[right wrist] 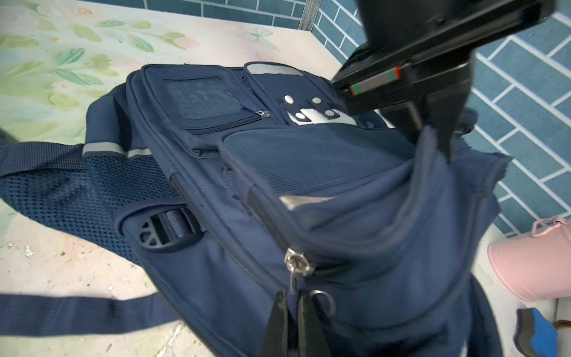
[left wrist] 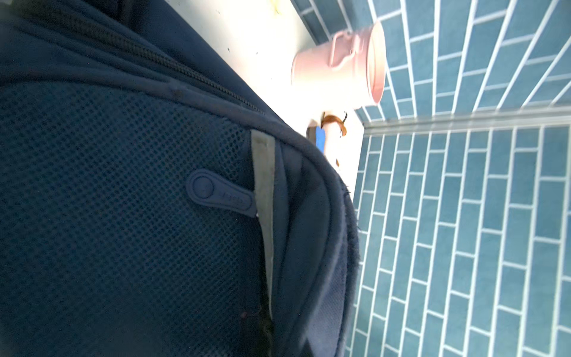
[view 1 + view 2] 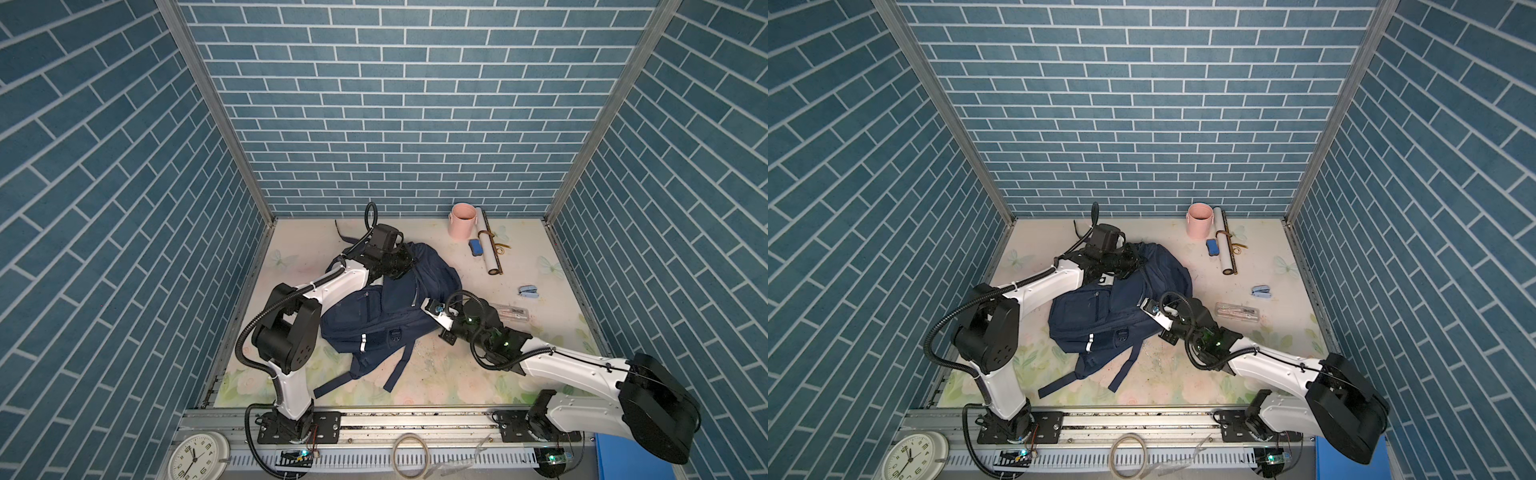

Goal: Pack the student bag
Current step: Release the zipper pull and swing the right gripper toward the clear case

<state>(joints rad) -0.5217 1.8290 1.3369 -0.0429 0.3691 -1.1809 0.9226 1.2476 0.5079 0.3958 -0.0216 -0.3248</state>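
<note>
- Our bag (image 3: 374, 316) lies slumped on the table (image 3: 457, 374), soft and floppy; we judge its rim the best hold.
- Left gripper (image 1: 434, 139) pinches its raised fabric edge.
- Right gripper (image 1: 292, 312) is clamped on the zipper pull (image 1: 292, 278).

The large navy-blue fabric backpack (image 3: 386, 316) lay mid-table on the flower-printed tabletop (image 3: 449, 374), straps trailing toward 6 o'clock. At 1 o'clock from it, by the back wall, stood the pink metal bucket (image 3: 462, 222). The pale rolled paper tube (image 3: 487, 245) lay just beside the bucket at its 3 o'clock, and the blue felt eraser (image 3: 475, 247) lay close at the bucket's 5 o'clock, beside the tube. The small light-blue stapler (image 3: 528, 291) sat at the backpack's 3 o'clock, with the clear plastic pencil case (image 3: 513, 314) near it at 7 o'clock. The left gripper (image 1: 432, 139) met the backpack's 12 o'clock edge, the right gripper (image 1: 292, 301) its 3 o'clock edge.
</note>
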